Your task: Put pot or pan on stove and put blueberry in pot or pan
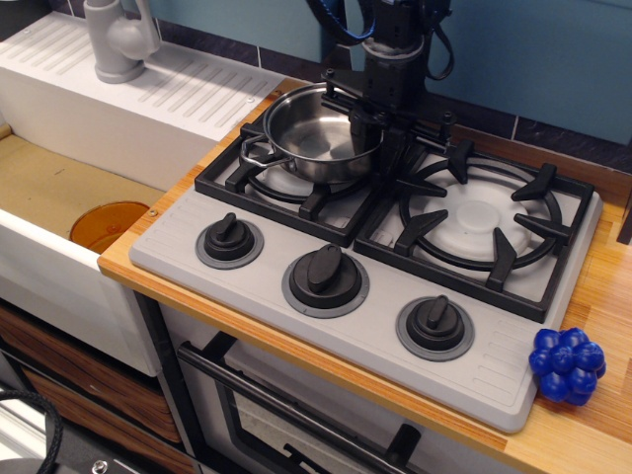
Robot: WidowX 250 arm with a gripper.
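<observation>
The shiny steel pot (314, 133) sits on the back of the stove's (395, 321) left burner grate (242, 183), slightly tilted, with one wire handle pointing front-left. My gripper (381, 123) comes down from above onto the pot's right rim and looks shut on it; the arm hides the contact point. The blueberry (568, 363), a bright blue bumpy cluster, lies on the wooden counter just off the stove's front-right corner, far from the gripper.
The right burner grate (481, 217) holds nothing. Three black knobs (325, 276) line the stove's front. To the left are a sink (49, 188) with an orange drain disc (109, 225), a white drainboard and a grey faucet (118, 39). A blue wall stands behind.
</observation>
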